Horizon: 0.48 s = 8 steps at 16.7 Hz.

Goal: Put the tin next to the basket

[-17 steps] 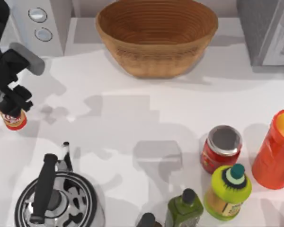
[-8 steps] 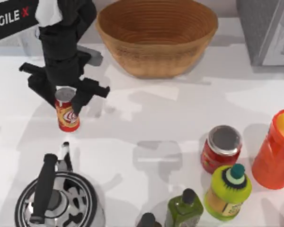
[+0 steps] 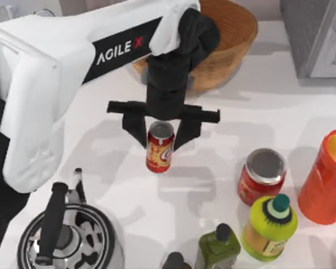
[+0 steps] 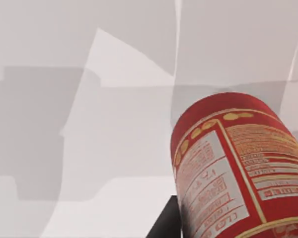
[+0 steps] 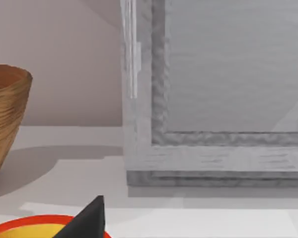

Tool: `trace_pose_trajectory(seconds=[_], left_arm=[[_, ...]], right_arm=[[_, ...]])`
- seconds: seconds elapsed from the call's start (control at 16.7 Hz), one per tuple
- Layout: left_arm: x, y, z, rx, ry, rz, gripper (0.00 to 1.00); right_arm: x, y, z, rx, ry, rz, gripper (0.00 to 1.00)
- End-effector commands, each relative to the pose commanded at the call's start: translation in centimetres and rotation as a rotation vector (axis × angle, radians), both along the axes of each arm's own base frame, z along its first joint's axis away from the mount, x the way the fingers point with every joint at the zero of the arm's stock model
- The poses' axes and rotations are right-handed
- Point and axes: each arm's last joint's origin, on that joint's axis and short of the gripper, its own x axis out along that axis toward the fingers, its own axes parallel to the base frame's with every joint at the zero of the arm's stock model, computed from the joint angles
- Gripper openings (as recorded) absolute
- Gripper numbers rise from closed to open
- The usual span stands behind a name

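Item: tin [image 3: 159, 147], slim, red, cream-yellow label with red lettering, silver top. It sat directly between the two dark fingers of the left end effector [image 3: 160, 130], which were clamped on its upper part, one finger [image 3: 136, 127] at each side; the can's lower body hung below the fingers. In the left wrist view the tin [image 4: 236, 166] lay close under the camera with the white surface [image 4: 89, 124] beyond it; whether its base touched that surface could not be told.

Item: left arm, white shell, white and red lettering on a black band, reaching in from the top view's left and ending over the middle of the surface [image 3: 280, 112].

Item: basket [image 3: 229, 39], light brown woven wicker, just behind the left end effector, partly covered by the arm's wrist. The tin stood in front of it, apart from its wall.

Items to the right of and nearer than the left end effector: squat red jar [image 3: 261, 176] with grey lid; green bottle [image 3: 270, 226] with yellow label; dark olive bottle [image 3: 217, 246]; tall orange-red container [image 3: 326, 178].

Item to its near left: black-handled kettle [image 3: 64, 235].

Item: right end effector, one dark fingertip [image 5: 87, 218] seen in its wrist view over the orange-red container's rim [image 5: 20, 224]; spacing of its fingers could not be told. Grey cabinet [image 5: 218, 99] and basket edge [image 5: 5, 114] lay beyond it.
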Motion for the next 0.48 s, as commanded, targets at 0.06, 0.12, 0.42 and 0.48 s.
trace_pose_trajectory(seconds=[0.06, 0.12, 0.42, 0.48], left_arm=[[-0.4, -1.3, 0.3, -0.013, -0.022, 0.023, 0.0], [-0.8, -2.5, 0.7, -0.028, -0.043, 0.043, 0.0], [-1.6, -4.5, 1.6, -0.067, -0.089, 0.075, 0.0], [-1.6, -4.5, 1.6, -0.067, -0.089, 0.075, 0.0]], right_arm=[[0.0, 0.0, 0.0, 0.0, 0.0, 0.0, 1.0], [0.0, 0.0, 0.0, 0.0, 0.0, 0.0, 1.0], [0.0, 0.0, 0.0, 0.0, 0.0, 0.0, 1.0], [0.0, 0.0, 0.0, 0.0, 0.0, 0.0, 1.0]])
